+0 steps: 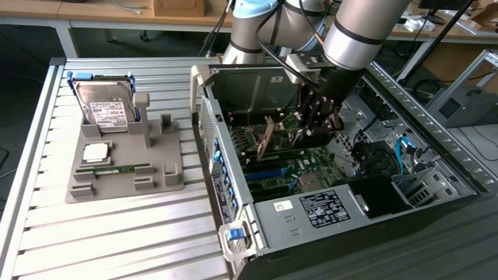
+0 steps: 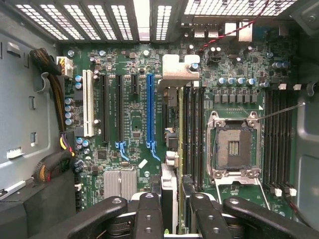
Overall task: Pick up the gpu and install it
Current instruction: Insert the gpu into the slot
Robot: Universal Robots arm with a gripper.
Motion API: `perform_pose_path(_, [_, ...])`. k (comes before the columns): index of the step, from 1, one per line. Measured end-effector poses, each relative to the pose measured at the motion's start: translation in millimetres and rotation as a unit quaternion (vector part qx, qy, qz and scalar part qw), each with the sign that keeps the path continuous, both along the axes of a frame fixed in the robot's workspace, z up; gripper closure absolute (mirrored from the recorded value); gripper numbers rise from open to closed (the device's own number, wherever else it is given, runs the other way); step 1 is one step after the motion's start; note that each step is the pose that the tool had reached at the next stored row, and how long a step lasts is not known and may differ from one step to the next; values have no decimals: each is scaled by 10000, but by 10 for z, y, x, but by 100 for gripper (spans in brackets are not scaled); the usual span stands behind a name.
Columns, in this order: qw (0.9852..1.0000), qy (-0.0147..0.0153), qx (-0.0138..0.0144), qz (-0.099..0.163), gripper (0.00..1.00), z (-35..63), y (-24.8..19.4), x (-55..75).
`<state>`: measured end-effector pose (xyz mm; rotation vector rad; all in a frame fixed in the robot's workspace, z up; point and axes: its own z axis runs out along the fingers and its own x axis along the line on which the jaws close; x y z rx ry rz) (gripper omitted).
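Reaching down into the open computer case (image 1: 257,192), the tool (image 1: 318,119) pinches the gpu (image 1: 269,139) by its upper edge, its fingers (image 2: 149,214) closed on either side of the thin card. The card hangs edge-down inside the case, just above the motherboard (image 2: 129,124), so that its lower edge can meet a slot; the wrist view looks straight along it, near the blue expansion slot (image 2: 149,112). Its board is a thin flat plate, seen almost edge-on, with a silver metal bracket (image 2: 177,67) at the far end. On the counter (image 1: 116,233), near its far corner, a grey holder (image 1: 125,178) keeps the hard drive (image 1: 107,108) upright.
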<state>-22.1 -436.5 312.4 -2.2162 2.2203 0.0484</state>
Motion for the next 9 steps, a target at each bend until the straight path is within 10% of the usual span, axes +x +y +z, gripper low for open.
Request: perform_pose_path(9, [10000,0,0,0,73,-19,-15,0])
